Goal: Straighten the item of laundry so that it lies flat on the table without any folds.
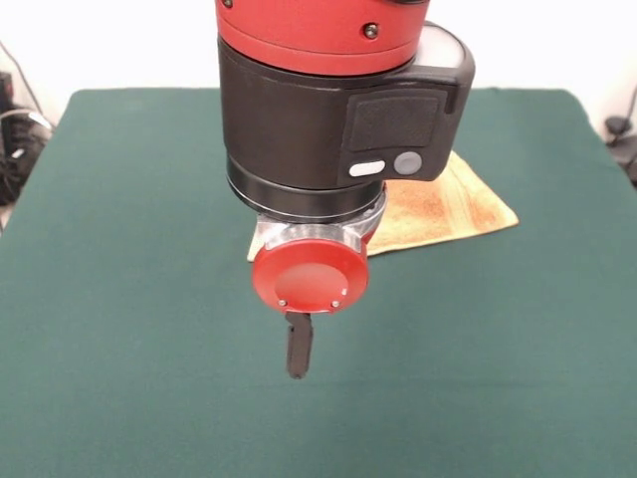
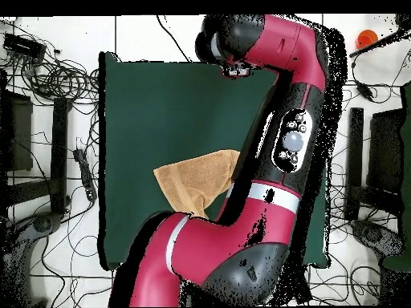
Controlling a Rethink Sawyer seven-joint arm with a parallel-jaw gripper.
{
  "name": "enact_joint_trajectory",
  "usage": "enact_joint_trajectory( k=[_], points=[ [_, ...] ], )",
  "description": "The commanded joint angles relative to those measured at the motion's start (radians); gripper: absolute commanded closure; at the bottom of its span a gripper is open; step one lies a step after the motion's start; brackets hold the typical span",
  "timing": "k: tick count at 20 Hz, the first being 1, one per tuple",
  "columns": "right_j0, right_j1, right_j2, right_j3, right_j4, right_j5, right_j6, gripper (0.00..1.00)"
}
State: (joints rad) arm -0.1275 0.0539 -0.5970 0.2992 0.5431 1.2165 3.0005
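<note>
The golden tan-orange towel (image 1: 453, 204) lies on the dark green table (image 1: 119, 299), toward its far side and right of centre. The arm hides its left part. The part that shows looks rumpled, with a corner pointing right. In the overhead view the towel (image 2: 197, 180) lies near the table's (image 2: 160, 104) lower middle, and the arm covers its right edge. My gripper (image 1: 299, 349) hangs below the red wrist disc, above bare cloth and nearer the camera than the towel. It is apart from the towel and holds nothing that I can see. It shows edge-on.
Cables (image 2: 56, 80) and dark equipment lie on the floor round the table in the overhead view. An orange object (image 2: 367, 37) sits at the top right, off the table. The arm's body (image 2: 265, 200) spans the table's right side.
</note>
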Motion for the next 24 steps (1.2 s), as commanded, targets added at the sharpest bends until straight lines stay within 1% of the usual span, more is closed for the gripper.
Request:
enact_joint_trajectory(
  k=[1,4,16,24],
  points=[
    [0.047,0.035,0.043,0.098,0.017,0.068,0.195,0.00],
    [0.045,0.040,0.037,0.091,0.015,0.067,0.194,0.00],
    [0.043,0.033,0.044,0.114,0.010,0.052,0.196,0.00],
    [0.054,0.010,0.058,0.160,0.001,0.031,0.198,0.00]
  ],
)
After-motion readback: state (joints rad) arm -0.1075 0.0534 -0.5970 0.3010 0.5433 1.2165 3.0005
